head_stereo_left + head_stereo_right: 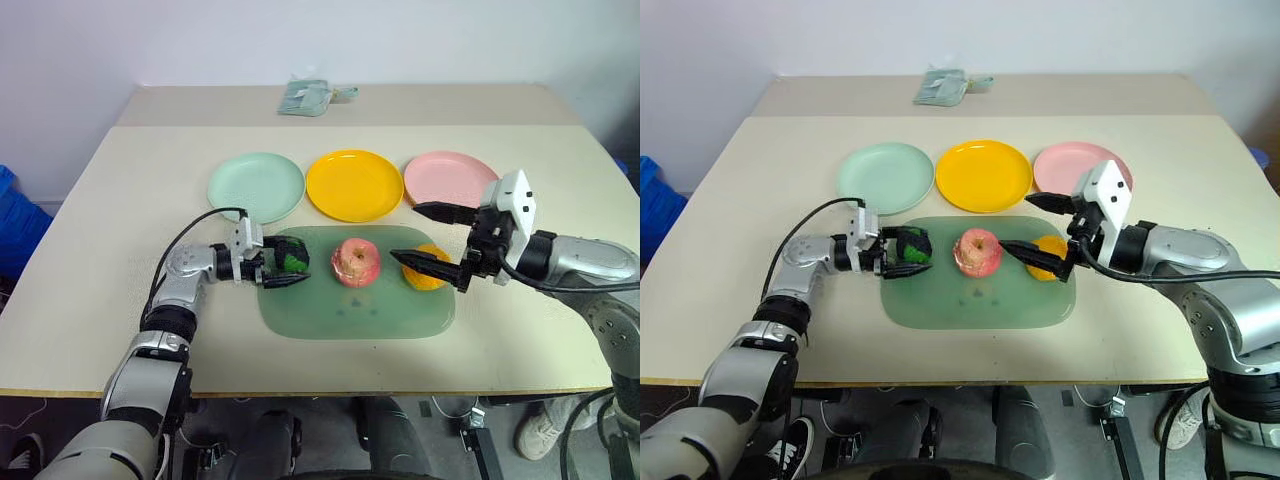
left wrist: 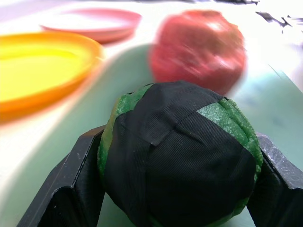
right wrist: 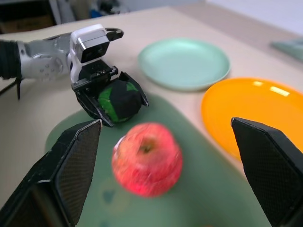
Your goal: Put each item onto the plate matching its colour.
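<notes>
I have the left pincer (image 1: 283, 270) reaching in level from the left, pointing right, its two black fingers (image 2: 71, 184) clenched on either side of the green-and-black fruit (image 1: 291, 257), which sits at the left end of the green mat (image 1: 350, 315) on the desk (image 1: 100, 200). The right pincer (image 1: 428, 236) comes in from the right, level and angled toward the left, released with its fingers spread wide, one over the far edge of the mat and the other across the orange fruit (image 1: 432, 279), hiding much of it. The pink apple (image 1: 357, 262) stands mid-mat between the two pincers. Beyond the mat lie the mint plate (image 1: 255, 186), yellow plate (image 1: 354, 184) and pink plate (image 1: 446, 176), left to right, all bare. My left wrist camera shows black tape crossing the green fruit; the apple behind is blurred. A folded cloth (image 1: 305, 97) lies at the far edge.
</notes>
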